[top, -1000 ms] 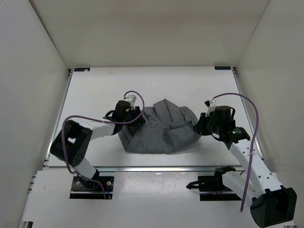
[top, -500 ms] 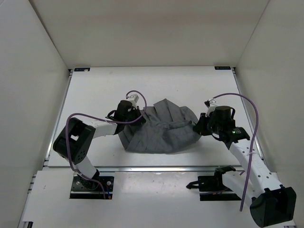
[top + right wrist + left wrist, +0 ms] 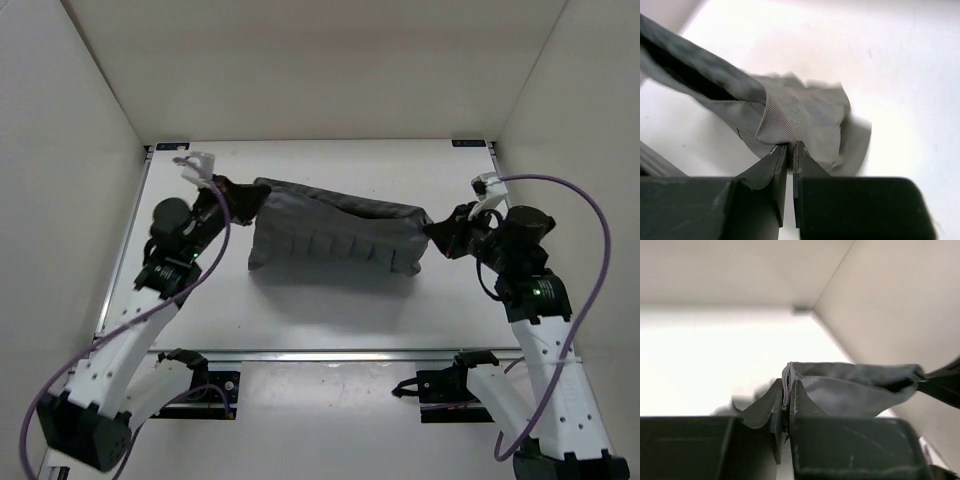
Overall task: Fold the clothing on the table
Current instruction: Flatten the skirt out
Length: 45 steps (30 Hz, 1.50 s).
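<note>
Here the skirt [image 3: 335, 245] hangs stretched in a long band, and it seems lifted a little above the white counter [image 3: 330, 325]. The left pincer [image 3: 240, 196] is clamped on its left end, and the right pincer [image 3: 436, 233] is clamped on its right end. Pulled taut like this, the cloth probably loses its wrinkles, so it can be laid flat for folding.

- The clothing [image 3: 335, 240]: formerly a crumpled heap lying at the centre of the table [image 3: 330, 170]; now raised above it and stretched into a long band.
- The left gripper [image 3: 243, 196]: displaced toward the table's far-left corner, now pinching the band's end.
- The right gripper [image 3: 434, 232]: displaced toward the table's right edge.
</note>
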Available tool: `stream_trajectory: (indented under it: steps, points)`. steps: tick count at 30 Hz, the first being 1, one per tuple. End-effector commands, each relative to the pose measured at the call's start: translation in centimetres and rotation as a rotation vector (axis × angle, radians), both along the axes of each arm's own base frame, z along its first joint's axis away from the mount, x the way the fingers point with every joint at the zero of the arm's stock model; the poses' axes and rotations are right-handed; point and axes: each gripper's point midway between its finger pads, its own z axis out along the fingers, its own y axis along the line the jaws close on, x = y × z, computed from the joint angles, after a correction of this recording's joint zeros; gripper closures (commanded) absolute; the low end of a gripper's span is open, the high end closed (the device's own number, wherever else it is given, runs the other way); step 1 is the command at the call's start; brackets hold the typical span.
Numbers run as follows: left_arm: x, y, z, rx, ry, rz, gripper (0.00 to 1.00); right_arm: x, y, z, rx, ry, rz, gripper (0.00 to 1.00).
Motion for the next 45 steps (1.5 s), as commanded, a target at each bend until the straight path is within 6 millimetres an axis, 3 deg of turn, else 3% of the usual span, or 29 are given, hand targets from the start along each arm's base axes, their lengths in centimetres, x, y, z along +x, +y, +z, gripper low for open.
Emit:
stream_trajectory:
  steps: [1, 4, 8, 12, 14, 17, 18, 20, 21, 22, 27, 30, 34, 35, 39, 45]
  points:
    - [-2.9, 2.1, 4.7, -0.025, -0.119, 0.018, 1.00, -1.4, 0.6, 6.6, 0.021, -0.221, 0.070, 1.00]
    - [-5.4, 4.0, 8.2, -0.067, -0.215, 0.061, 1.00, -2.3, 0.6, 9.2, 0.018, -0.281, 0.078, 1.00]
    - [-6.5, 5.0, 9.5, -0.094, -0.244, 0.083, 1.00, -2.7, 0.9, 10.6, 0.044, -0.315, 0.090, 1.00]
    - [-6.5, 4.8, 9.1, -0.095, -0.233, 0.078, 1.00, -2.9, 2.5, 10.9, 0.137, -0.298, 0.170, 1.00]
    - [-5.8, 4.6, 7.6, -0.090, -0.193, 0.082, 1.00, -2.5, 3.3, 10.0, 0.194, -0.270, 0.217, 1.00]
    - [-4.8, 4.7, 4.4, -0.073, -0.121, 0.100, 1.00, -1.0, 3.0, 6.3, 0.246, -0.166, 0.162, 0.99]
    - [-4.8, 4.7, 3.8, -0.074, -0.107, 0.105, 1.00, -0.2, 2.6, 4.0, 0.274, -0.090, 0.121, 1.00]
    - [-4.1, 4.9, -0.4, -0.066, -0.014, 0.131, 1.00, 0.1, 2.5, 0.1, 0.310, 0.038, 0.091, 1.00]
    - [-4.2, 4.8, -1.2, -0.070, 0.003, 0.135, 1.00, 0.1, 2.8, -2.0, 0.333, 0.099, 0.090, 1.00]
    - [-4.0, 5.1, -3.8, -0.061, 0.056, 0.155, 1.00, -0.1, 3.0, -4.2, 0.366, 0.166, 0.078, 1.00]
    - [-4.4, 5.9, -13.4, 0.003, 0.253, 0.210, 1.00, -0.6, 2.6, -11.6, 0.399, 0.374, -0.015, 0.99]
    - [-4.2, 5.8, -16.2, 0.015, 0.306, 0.213, 1.00, -0.5, 2.4, -15.0, 0.371, 0.453, -0.064, 1.00]
    - [-4.1, 5.2, -16.9, 0.020, 0.311, 0.195, 1.00, 0.8, 2.3, -16.8, 0.329, 0.444, -0.067, 0.98]
    - [-4.1, 5.0, -16.9, 0.018, 0.311, 0.186, 1.00, 1.1, 2.3, -16.9, 0.327, 0.421, -0.058, 0.86]
    - [-3.8, 5.0, -17.6, 0.019, 0.332, 0.178, 1.00, 3.3, 2.2, -16.2, 0.359, 0.360, -0.043, 0.56]
    - [-3.9, 4.6, -18.8, 0.034, 0.355, 0.165, 1.00, 5.6, 3.1, -15.9, 0.352, 0.305, 0.021, 0.46]
